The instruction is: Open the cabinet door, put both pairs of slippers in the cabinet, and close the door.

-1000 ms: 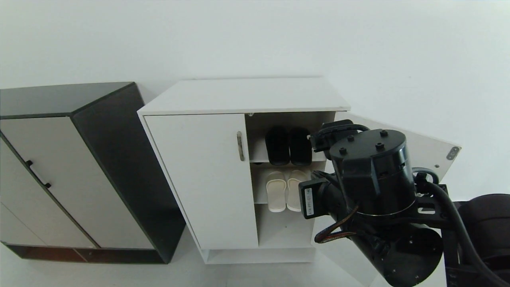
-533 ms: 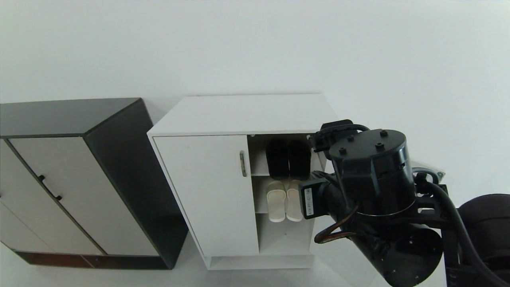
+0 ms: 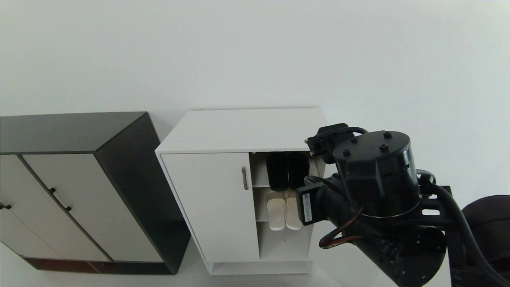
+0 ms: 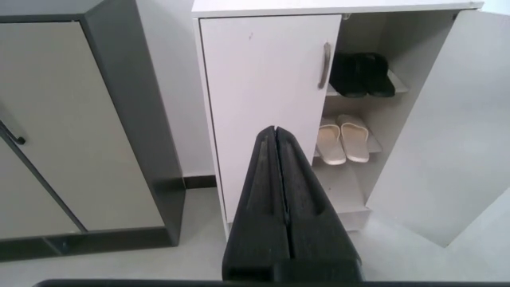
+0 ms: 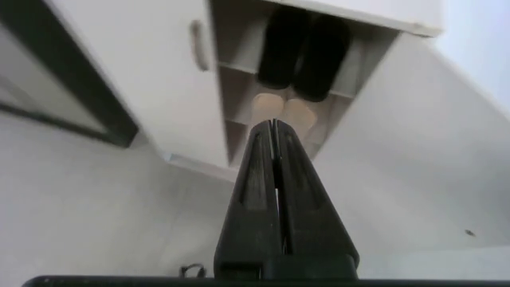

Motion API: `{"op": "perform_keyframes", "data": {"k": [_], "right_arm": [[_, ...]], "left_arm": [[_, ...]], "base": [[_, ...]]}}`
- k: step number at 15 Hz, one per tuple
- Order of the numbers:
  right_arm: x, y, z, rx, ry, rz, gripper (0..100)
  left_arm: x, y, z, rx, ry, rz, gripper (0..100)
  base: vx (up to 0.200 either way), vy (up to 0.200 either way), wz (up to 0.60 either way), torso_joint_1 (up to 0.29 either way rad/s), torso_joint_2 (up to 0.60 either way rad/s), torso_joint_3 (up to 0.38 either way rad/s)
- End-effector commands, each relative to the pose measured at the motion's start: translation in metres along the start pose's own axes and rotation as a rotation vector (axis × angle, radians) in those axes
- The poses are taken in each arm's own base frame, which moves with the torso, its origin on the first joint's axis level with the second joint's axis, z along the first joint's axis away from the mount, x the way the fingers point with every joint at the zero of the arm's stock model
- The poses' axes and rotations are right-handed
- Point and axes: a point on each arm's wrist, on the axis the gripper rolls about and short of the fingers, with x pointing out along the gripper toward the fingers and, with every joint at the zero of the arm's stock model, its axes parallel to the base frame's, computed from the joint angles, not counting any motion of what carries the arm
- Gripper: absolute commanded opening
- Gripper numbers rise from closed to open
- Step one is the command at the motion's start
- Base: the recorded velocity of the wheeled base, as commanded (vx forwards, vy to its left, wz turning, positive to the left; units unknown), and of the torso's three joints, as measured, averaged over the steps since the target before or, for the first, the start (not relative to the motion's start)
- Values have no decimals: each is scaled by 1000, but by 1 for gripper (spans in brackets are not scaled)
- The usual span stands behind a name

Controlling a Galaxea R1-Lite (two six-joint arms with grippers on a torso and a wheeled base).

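- Wall (image 3: 255,52): plain and pale, rising behind both cabinets.
- Dark cabinet (image 3: 119,191): stands on the floor (image 3: 191,279) at the robot's left, just beside the white one. Its grey doors are shut and carry small black pulls.
- White cabinet (image 3: 243,129): stands to the right of the dark one. Its right half is open to view, and shelves split it into three compartments, one above another.
- Right-hand door (image 4: 446,143): swung wide open, standing out from the cabinet's right edge.
- Left-hand door (image 3: 211,203): shut, flush with the cabinet front.
- Black slippers (image 3: 287,169): a pair lying side by side in the top compartment.
- Pale slippers (image 3: 283,209): a pair lying side by side on the middle shelf, right below the black pair. Their near ends poke past the shelf's front edge.
- Left tool (image 4: 276,131): fingers pressed together with nothing between them. It hangs in front of the left-hand door, well apart from it.
- Right tool (image 5: 275,127): fingers pressed together, holding nothing. It points toward the open half and the slippers, apart from the cabinet.
- Handle (image 3: 244,177): a slim upright metal bar near the left-hand door's inner edge.
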Motion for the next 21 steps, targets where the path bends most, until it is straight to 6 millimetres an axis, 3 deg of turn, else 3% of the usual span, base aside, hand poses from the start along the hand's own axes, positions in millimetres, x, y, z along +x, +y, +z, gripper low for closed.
{"op": "perform_keyframes", "data": {"k": [1,5,12,16,21], "right_arm": [[-5,-4,2,10,-6,24,0],[-4,-4,1,8,-6,21,0],[0,-9,0,9,-1,3,0],[22,-31,6,15,-21,-87,0],[42,-67,38,70,-46,-158,0]], "left_arm": [[0,0,0,0,-1,0,0],[0,0,0,0,-1,0,0],[0,0,0,0,-1,0,0],[0,0,0,-3,1,0,0],[0,0,0,1,1,0,0]], "base": [[0,0,0,41,-85,-51],[0,0,0,0,0,0],[0,0,-600,7,0,-3],[0,0,0,0,0,0],[0,0,0,0,0,0]]}}
